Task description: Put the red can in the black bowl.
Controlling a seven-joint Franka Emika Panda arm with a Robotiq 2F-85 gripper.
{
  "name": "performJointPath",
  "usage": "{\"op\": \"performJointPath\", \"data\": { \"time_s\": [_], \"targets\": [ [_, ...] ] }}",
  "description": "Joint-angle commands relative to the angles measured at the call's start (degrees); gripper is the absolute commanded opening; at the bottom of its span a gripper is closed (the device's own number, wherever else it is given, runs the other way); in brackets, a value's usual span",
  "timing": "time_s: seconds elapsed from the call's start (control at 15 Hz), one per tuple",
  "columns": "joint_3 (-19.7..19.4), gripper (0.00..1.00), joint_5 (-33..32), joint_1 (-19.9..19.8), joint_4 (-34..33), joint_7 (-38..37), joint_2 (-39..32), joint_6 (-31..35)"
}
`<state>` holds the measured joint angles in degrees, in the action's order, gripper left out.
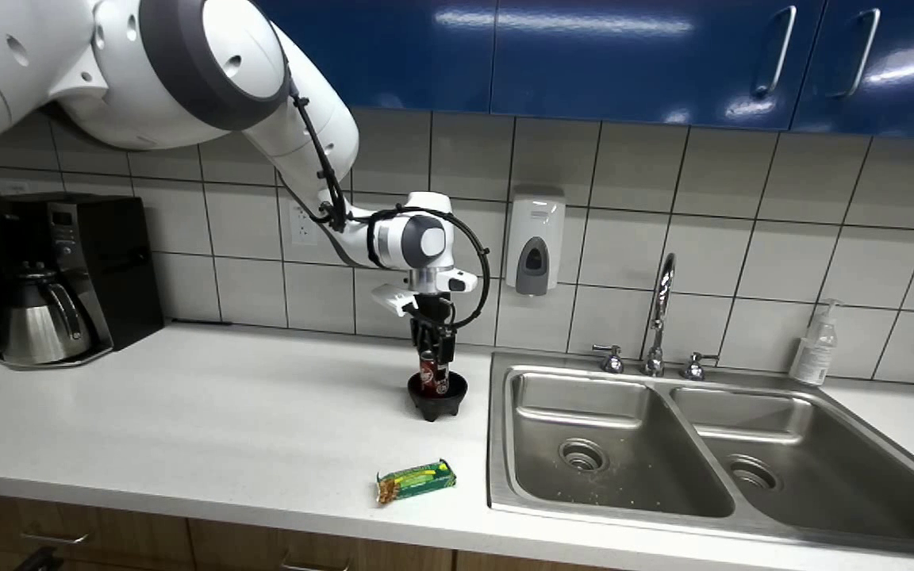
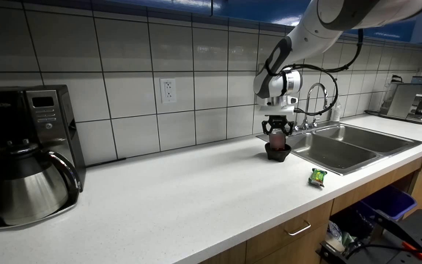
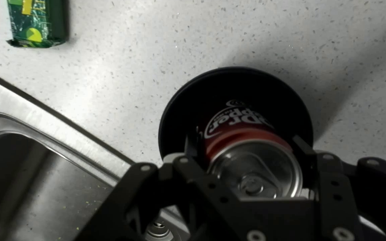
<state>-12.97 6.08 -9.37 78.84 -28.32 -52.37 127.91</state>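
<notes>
Can (image 3: pixel 250 150) is upright, long axis close to vertical and lid up, its lower part within the bowl (image 2: pixel 277 155); the gripper (image 3: pixel 244 136) pinches it between its jaws. White lettering on red faces near; only the wrist view shows the silvery lid's tab. Far right, past the sink (image 1: pixel 499 440), an exterior view alone shows an espresso machine (image 2: pixel 403 99).
</notes>
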Motion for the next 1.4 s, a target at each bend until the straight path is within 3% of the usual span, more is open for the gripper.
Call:
{"op": "performJointPath", "data": {
  "time_s": [0.0, 0.4, 0.47, 0.67, 1.33],
  "targets": [
    [0.14, 0.38, 1.03, -1.13, -5.12, -1.00, -2.82, -3.83],
    [0.18, 0.38, 1.43, -1.38, -7.27, -1.31, -4.59, -4.91],
    [0.21, 0.88, 1.47, -1.41, -7.49, -1.43, -4.65, -5.20],
    [0.16, 1.00, 1.48, -1.34, -7.38, -1.69, -4.40, -5.28],
    [-0.02, 1.00, 0.96, -0.26, -4.73, -1.66, -2.35, -3.13]
  ]
}}
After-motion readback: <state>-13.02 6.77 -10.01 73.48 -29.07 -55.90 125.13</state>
